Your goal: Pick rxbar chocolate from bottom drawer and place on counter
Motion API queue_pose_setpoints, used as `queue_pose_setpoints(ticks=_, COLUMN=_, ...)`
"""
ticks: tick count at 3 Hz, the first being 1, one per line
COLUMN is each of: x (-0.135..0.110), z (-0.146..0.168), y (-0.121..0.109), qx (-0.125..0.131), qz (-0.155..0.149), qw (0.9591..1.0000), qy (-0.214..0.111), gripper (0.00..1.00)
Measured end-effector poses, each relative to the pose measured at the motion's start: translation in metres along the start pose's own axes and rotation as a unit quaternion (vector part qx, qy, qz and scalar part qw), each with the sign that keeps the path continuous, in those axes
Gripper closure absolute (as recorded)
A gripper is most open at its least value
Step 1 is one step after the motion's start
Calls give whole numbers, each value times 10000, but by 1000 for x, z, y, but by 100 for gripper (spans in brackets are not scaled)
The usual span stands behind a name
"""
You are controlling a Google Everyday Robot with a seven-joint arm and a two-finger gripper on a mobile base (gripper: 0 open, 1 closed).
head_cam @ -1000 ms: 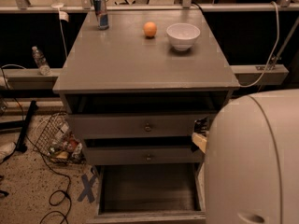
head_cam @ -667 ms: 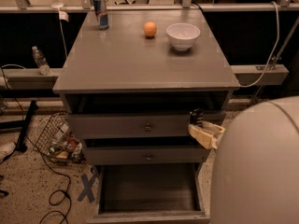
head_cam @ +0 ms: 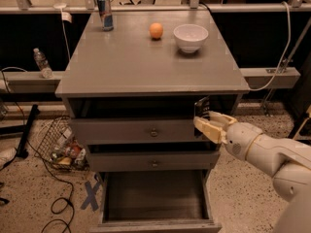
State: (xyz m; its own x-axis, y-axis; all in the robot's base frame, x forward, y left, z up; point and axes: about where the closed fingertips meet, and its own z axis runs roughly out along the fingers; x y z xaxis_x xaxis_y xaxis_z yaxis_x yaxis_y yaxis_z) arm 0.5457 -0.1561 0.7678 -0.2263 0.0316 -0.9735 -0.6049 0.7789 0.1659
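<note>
Gripper jaws clamped on the snack bar's lower end, bar sticking up above them. Open bottom drawer lies well below, counter edge just above. Probably held low-end to clear that edge.

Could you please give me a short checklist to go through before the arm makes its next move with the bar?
1. Bar in hand: the rxbar chocolate sticks up from the jaws of the gripper: ok.
2. Bar out of the bottom drawer: the gripper is up in front of the top drawer: ok.
3. Height for placing: the gripper sits below the front edge of the counter: not ok, it must rise first.
4. Landing spot: the counter's front half is bare; the can, orange and bowl sit at the back: ok.
5. Firmness of the hold: cannot tell.
</note>
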Motion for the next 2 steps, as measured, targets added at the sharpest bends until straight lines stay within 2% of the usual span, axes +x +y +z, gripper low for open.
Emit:
queue_pose_setpoints(ticks=1, x=0, z=0, y=0, qx=-1, qz=0, qw=10000, qy=0, gripper=100)
queue_pose_setpoints(ticks=2, x=-24, z=8, y=4, qx=-228, qz=-185, qw=9994, qy=-182, gripper=100)
